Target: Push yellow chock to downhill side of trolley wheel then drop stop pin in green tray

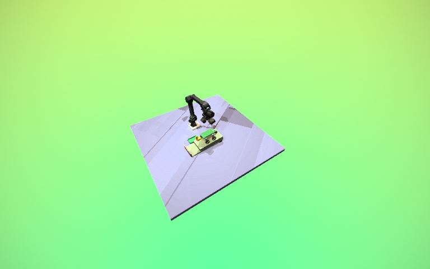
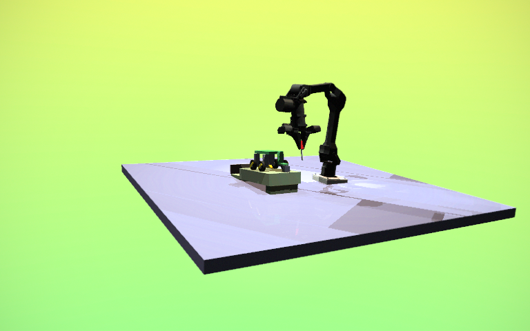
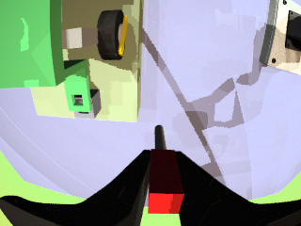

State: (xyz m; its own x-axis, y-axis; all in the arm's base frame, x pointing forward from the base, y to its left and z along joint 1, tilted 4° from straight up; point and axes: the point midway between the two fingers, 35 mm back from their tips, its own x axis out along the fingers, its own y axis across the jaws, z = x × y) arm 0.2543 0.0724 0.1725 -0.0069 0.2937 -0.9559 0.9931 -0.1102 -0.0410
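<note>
My gripper (image 1: 211,123) (image 2: 301,145) (image 3: 161,156) is shut on the red-headed stop pin (image 2: 301,154) (image 3: 165,201). It holds the pin upright in the air, clear of the ramp's uphill end, towards the arm's base. The trolley (image 1: 208,133) (image 2: 268,157) (image 3: 28,25) with its green deck and black, yellow-hubbed wheels (image 3: 113,32) stands on the beige ramp (image 1: 200,146) (image 2: 273,178) (image 3: 119,97). The empty pin bracket (image 3: 77,85) shows at the ramp's end. The yellow chock (image 1: 197,137) lies at the trolley's downhill end; I cannot tell whether it touches a wheel. The green tray (image 1: 191,138) lies beside the ramp.
The arm's base plate (image 1: 192,126) (image 2: 330,178) (image 3: 277,32) stands on the lilac table (image 1: 190,177) (image 2: 234,218) close to the ramp's long side. The table's edges are far from the ramp on all sides.
</note>
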